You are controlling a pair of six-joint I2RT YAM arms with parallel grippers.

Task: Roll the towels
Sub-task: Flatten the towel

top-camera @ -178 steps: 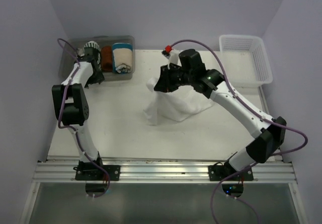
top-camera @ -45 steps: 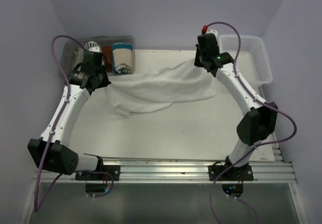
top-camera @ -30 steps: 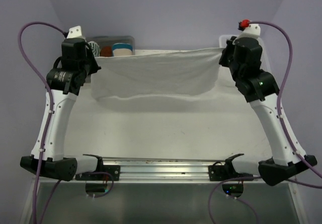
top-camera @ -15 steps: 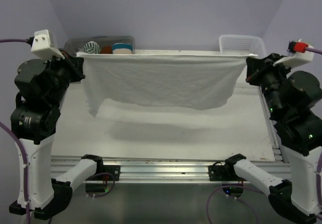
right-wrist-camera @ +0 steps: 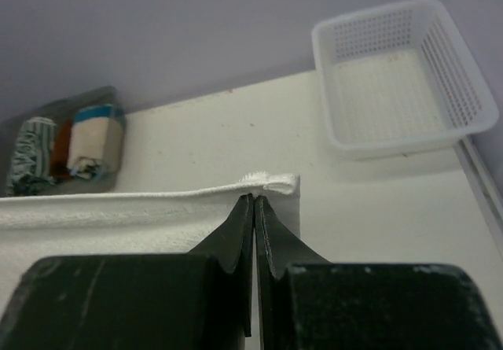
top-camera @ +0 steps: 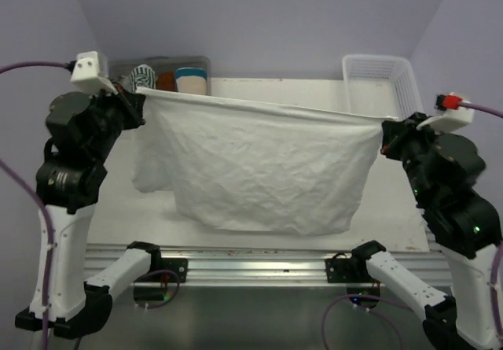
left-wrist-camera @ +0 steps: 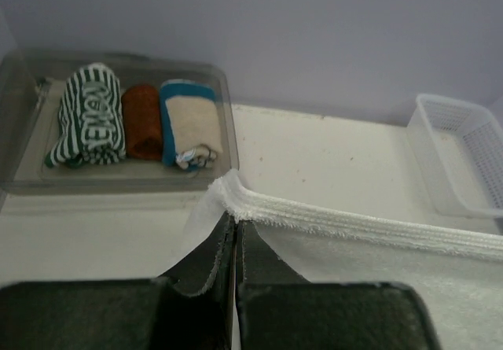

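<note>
Currently the left gripper (top-camera: 138, 97) and right gripper (top-camera: 384, 136) are each clamping shut on a top corner of the white towel (top-camera: 259, 169), which is hanging between and below them. Risk: the shallow hem pinches slipping under tension, dropping a corner.

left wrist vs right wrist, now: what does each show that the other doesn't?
Left wrist only: left gripper shut on a corner of the white towel; the clear bin close up, with striped towel, rust-brown towel and teal-banded cream towel rolled side by side. Right wrist only: right gripper shut on the other corner; the whole white basket, empty. Both: the towel's taut hem, plus bin and basket at least partly.
</note>
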